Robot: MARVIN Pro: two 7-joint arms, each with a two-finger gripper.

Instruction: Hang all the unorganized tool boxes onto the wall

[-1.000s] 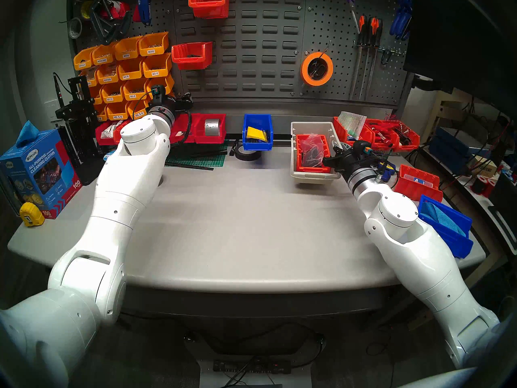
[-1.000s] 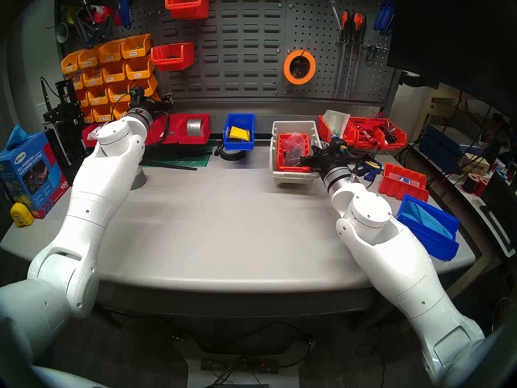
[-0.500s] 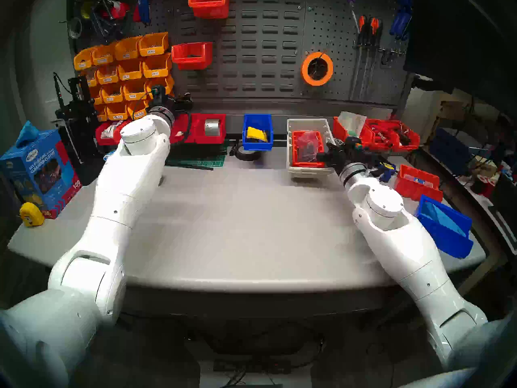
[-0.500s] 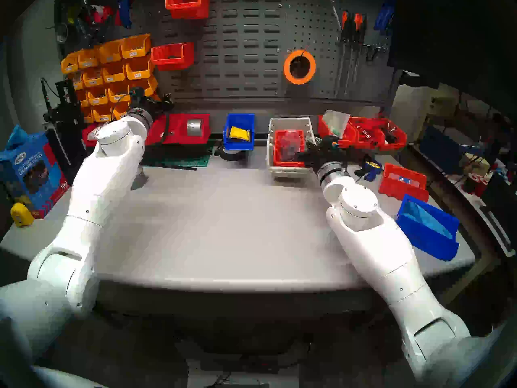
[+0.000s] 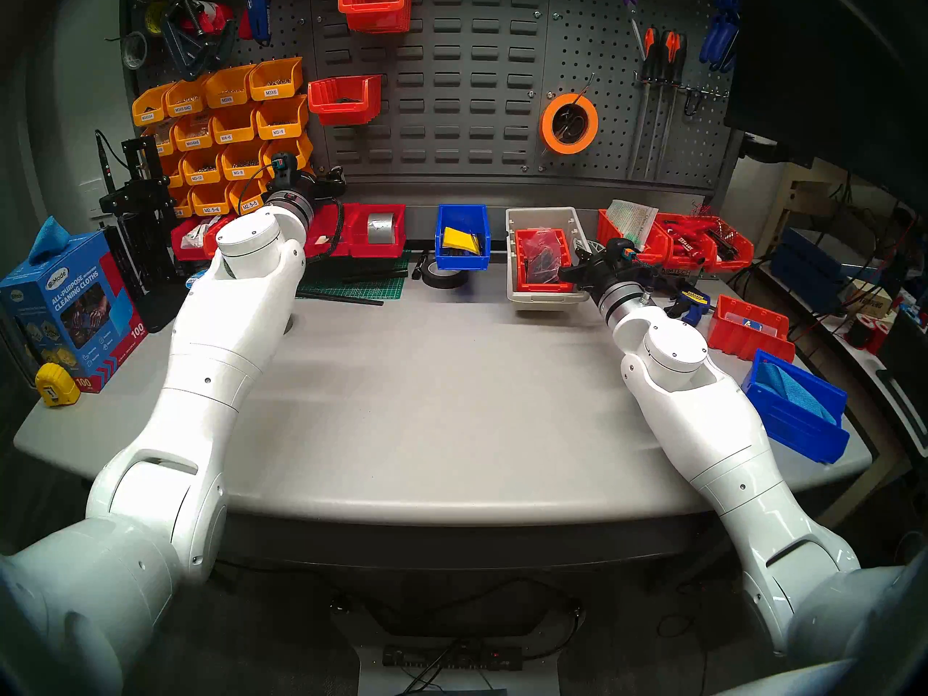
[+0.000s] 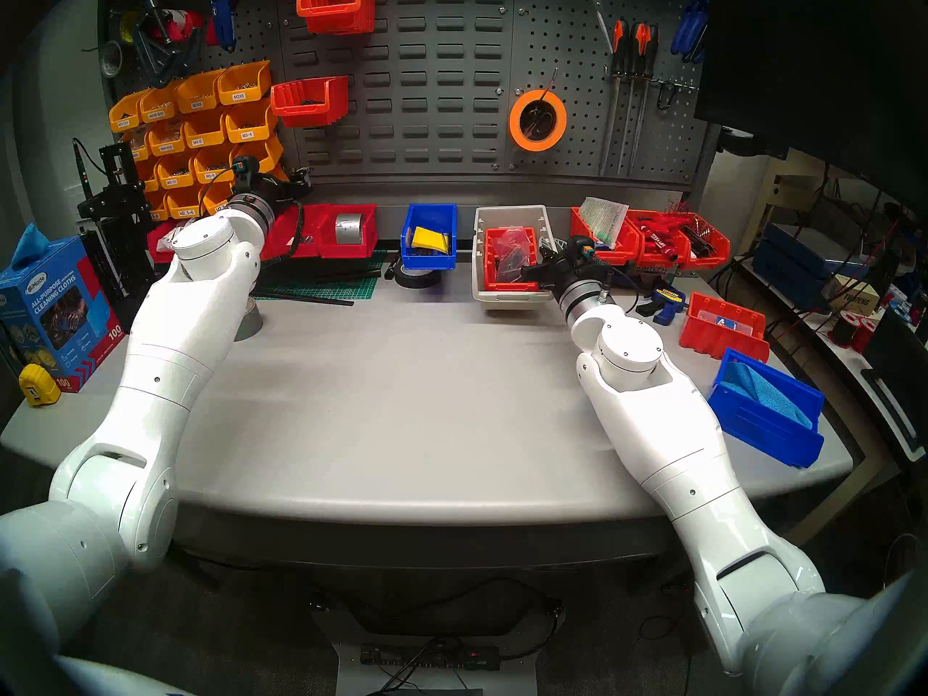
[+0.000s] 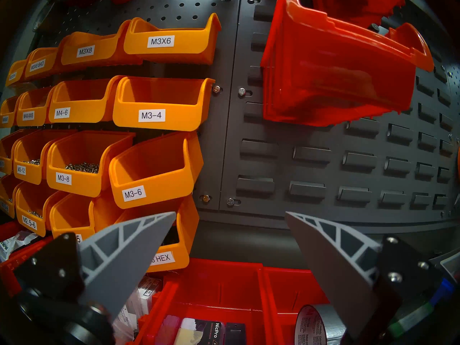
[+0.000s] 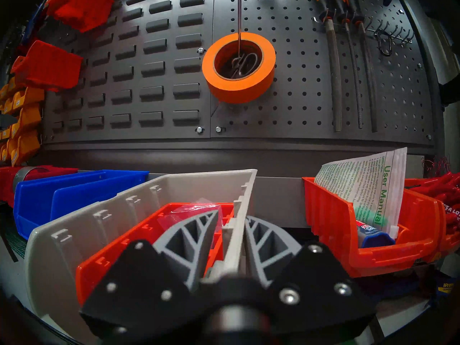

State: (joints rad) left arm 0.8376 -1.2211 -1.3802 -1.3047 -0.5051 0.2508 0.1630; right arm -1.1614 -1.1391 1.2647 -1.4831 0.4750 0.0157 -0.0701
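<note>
Our right gripper was clamped on the right side wall of the beige bin, one finger inside and one outside. A red-orange bin sat inside the beige bin, holding a clear bag of dark parts. In the head views the beige bin appeared to hang just clear of the bench, though from that angle we could not be sure. The blue bin with the yellow card hung just above the bench to its left, near the foot of the louvred wall panel.

Our left gripper was raised in front of the small yellow-orange labelled bins, its fingers spread wide with nothing between them. Just up and to its right, a red-orange bin was hanging on the wall panel; another hung higher up.
</note>
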